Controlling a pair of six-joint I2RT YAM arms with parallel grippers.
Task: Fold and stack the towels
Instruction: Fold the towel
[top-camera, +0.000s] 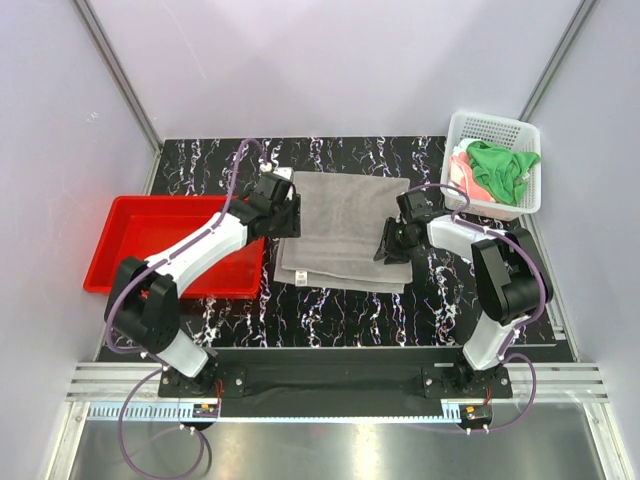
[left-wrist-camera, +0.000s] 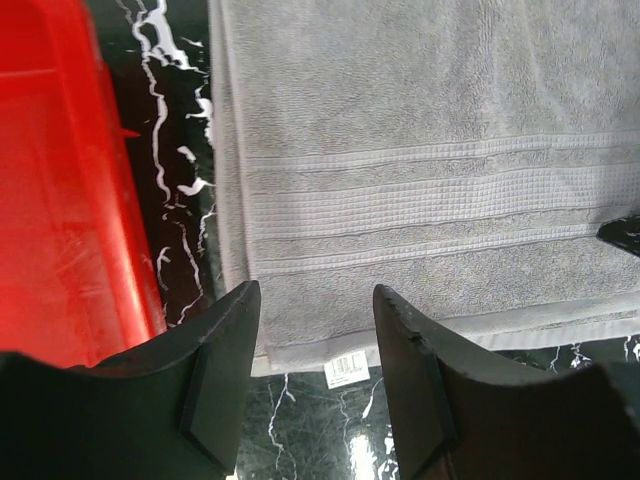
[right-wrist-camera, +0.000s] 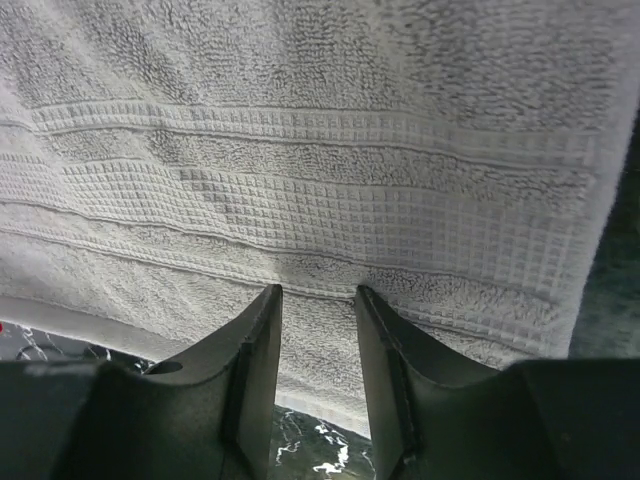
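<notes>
A large grey towel (top-camera: 345, 228) lies folded flat on the black marbled table, one layer over another. My left gripper (top-camera: 283, 222) hovers at its left edge, jaws open and empty, the towel's hem and white label (left-wrist-camera: 347, 369) just beyond the fingertips (left-wrist-camera: 232, 310). My right gripper (top-camera: 388, 246) is at the towel's right edge, open, with the grey towel (right-wrist-camera: 320, 180) below and nothing pinched. Bright green (top-camera: 503, 167) and salmon-pink (top-camera: 463, 170) towels lie crumpled in the white basket (top-camera: 495, 128) at the back right.
A red plastic tray (top-camera: 140, 235) sits left of the grey towel, under the left arm; its wall (left-wrist-camera: 70, 200) fills the left side of the left wrist view. Bare black marbled table (top-camera: 330, 305) lies in front of the towel.
</notes>
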